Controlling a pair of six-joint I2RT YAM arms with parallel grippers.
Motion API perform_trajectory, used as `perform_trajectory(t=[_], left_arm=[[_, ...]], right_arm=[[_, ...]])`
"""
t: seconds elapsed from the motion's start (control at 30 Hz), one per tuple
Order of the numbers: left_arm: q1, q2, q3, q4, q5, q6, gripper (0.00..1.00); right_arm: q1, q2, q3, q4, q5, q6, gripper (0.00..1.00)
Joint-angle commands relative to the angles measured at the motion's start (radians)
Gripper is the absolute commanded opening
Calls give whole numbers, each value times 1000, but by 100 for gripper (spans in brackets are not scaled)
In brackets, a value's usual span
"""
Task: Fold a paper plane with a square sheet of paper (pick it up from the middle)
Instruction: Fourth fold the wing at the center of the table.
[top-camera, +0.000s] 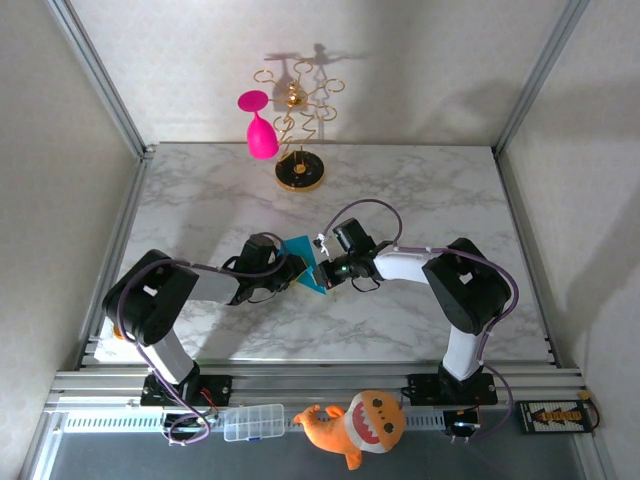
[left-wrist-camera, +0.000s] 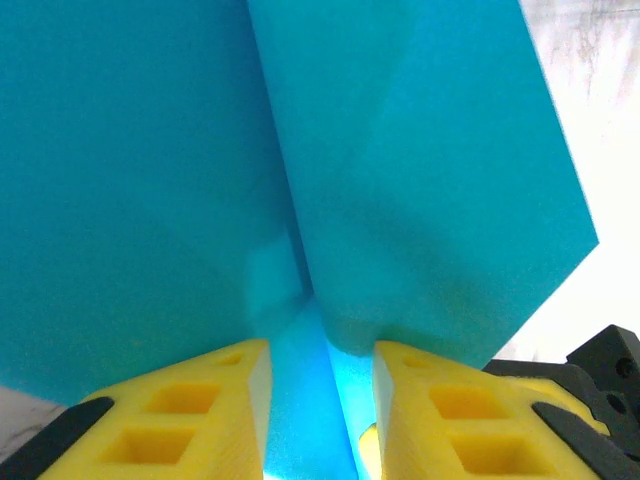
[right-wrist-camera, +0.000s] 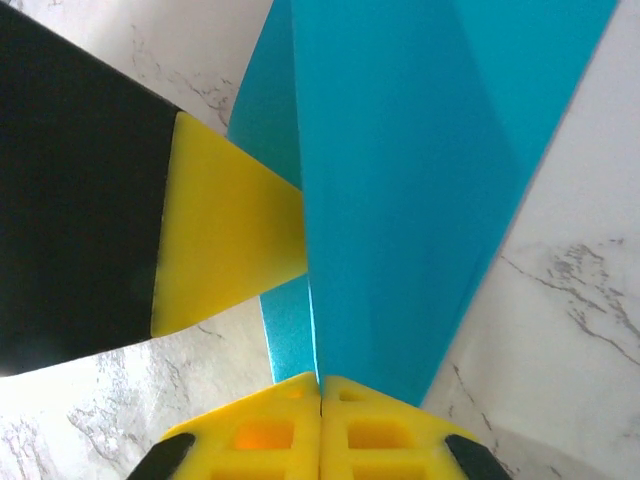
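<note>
The sheet of paper (top-camera: 298, 255), turquoise-blue and folded along a centre crease, is held up off the marble table (top-camera: 420, 190) between both arms at the middle. My right gripper (top-camera: 326, 272) is shut on its lower edge; in the right wrist view the jaws (right-wrist-camera: 320, 378) are pressed together on the fold of the paper (right-wrist-camera: 420, 180). My left gripper (top-camera: 303, 272) comes in from the left. Its yellow fingers (left-wrist-camera: 225, 400) stand apart with the folded layers of the paper (left-wrist-camera: 420, 170) hanging in the gap (left-wrist-camera: 320, 350). One left finger (right-wrist-camera: 230, 235) lies against the paper's side.
A gold stand (top-camera: 299, 176) with a pink goblet (top-camera: 261, 137) hanging on it stands at the back centre. An orange plush toy (top-camera: 358, 424) and a clear plastic box (top-camera: 254, 421) lie on the front rail between the arm bases. Metal frame posts border both sides.
</note>
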Motion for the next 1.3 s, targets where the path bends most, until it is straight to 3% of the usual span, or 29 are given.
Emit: perform_trajectory(t=[0.0, 0.27, 0.7, 1.03, 1.27], left_arm=[[-8, 38, 16, -46, -15, 3, 33], [-10, 69, 41, -136, -35, -28, 27], [-12, 78, 47, -156, -37, -27, 27], [-12, 80, 49, -156, -33, -27, 25], [-13, 79, 50, -156, -31, -25, 24]], right_arm=[[-4, 17, 2, -26, -5, -6, 10], [-4, 10, 17, -58, 38, -28, 16], [40, -5, 28, -67, 131, -52, 24], [91, -113, -4, -58, 308, 15, 37], [142, -86, 1, -64, 405, 44, 42]])
